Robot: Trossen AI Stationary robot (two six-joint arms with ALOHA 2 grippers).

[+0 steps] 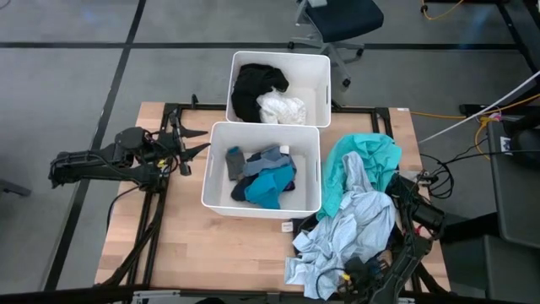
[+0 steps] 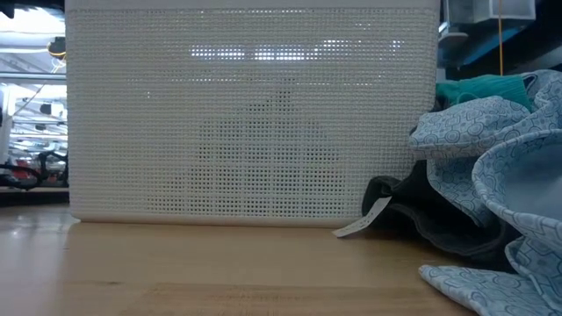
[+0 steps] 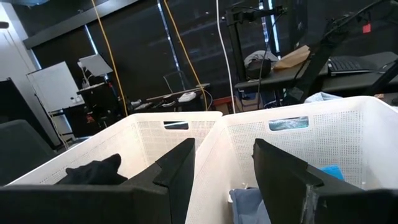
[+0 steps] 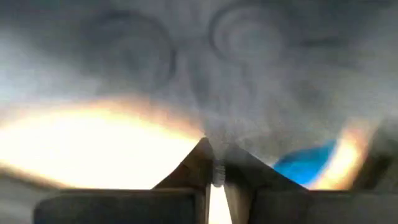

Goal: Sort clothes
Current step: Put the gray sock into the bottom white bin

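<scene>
A pile of clothes lies at the table's right: a teal garment point(image 1: 364, 159) and a light blue ring-patterned garment point(image 1: 354, 221), also in the low view point(image 2: 492, 149) over a dark piece point(image 2: 421, 211). My right gripper point(image 4: 214, 169) is down in this pile, shut on the patterned cloth; in the high view the pile hides its fingers. My left gripper point(image 1: 199, 152) hangs open and level at the near bin's left wall, holding nothing point(image 3: 221, 155). The near bin point(image 1: 218, 181) holds grey, teal and navy pieces. The far bin point(image 1: 319, 76) holds black and white ones. My right gripper pinches a small bunch of the light blue patterned cloth point(image 4: 214, 146) between its two fingers. The fingers come at it steeply from above. The cloth fills the wrist view, so which part of the garment, or how many layers, cannot be told.
The two white bins stand one behind the other in the table's middle; the near one's perforated wall point(image 2: 246, 114) fills the low view. Bare wood point(image 1: 169, 236) lies at the near left. Cables and my right arm's links point(image 1: 413, 211) sit at the right edge.
</scene>
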